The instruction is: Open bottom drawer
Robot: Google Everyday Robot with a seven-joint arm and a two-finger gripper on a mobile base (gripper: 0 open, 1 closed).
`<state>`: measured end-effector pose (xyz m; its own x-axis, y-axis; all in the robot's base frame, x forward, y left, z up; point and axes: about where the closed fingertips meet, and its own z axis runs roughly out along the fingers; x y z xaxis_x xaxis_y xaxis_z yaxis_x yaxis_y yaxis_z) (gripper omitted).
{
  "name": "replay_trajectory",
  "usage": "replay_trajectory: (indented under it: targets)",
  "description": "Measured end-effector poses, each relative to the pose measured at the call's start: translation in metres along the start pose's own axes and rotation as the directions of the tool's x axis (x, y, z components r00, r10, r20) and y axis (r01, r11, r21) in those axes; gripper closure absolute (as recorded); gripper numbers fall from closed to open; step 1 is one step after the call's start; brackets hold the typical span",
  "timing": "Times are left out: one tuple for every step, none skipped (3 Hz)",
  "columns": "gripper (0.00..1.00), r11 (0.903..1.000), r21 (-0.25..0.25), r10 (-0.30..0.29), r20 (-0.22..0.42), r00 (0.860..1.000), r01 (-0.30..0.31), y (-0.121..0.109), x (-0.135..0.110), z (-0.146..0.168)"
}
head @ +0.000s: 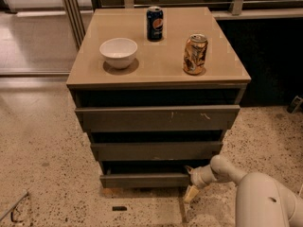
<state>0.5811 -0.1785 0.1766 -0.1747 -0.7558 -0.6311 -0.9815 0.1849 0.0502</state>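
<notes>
The bottom drawer [144, 179] is the lowest, narrowest dark grey-brown front of the three-drawer cabinet, just above the floor. My gripper [191, 182] is at the drawer's right end, on the end of my white arm that comes in from the lower right. One pale fingertip [190, 193] hangs below the drawer's right corner. A dark gap shows above the drawer front.
On the cabinet top [161, 65] stand a white bowl [118, 52], a blue can [155, 23] and a gold can [195, 54]. The widest top drawer [156, 117] and the middle drawer [156, 150] are above. A small dark object [119, 208] lies on the speckled floor.
</notes>
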Motion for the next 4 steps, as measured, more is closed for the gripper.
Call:
replay_trajectory:
  targets:
    - [0.00,0.9950,-0.071,0.069,-0.012,0.998,-0.069,0.036,0.005,-0.004]
    - [0.00,0.9791,-0.154,0.125,-0.056,0.991,-0.132,0.078,0.004,-0.011]
    - [0.00,0.9572,-0.232,0.146,-0.128,0.981,-0.173,0.116,-0.002,-0.016]
    - [0.00,0.9572,-0.232,0.146,-0.128,0.981,-0.173,0.116,-0.002,-0.016]
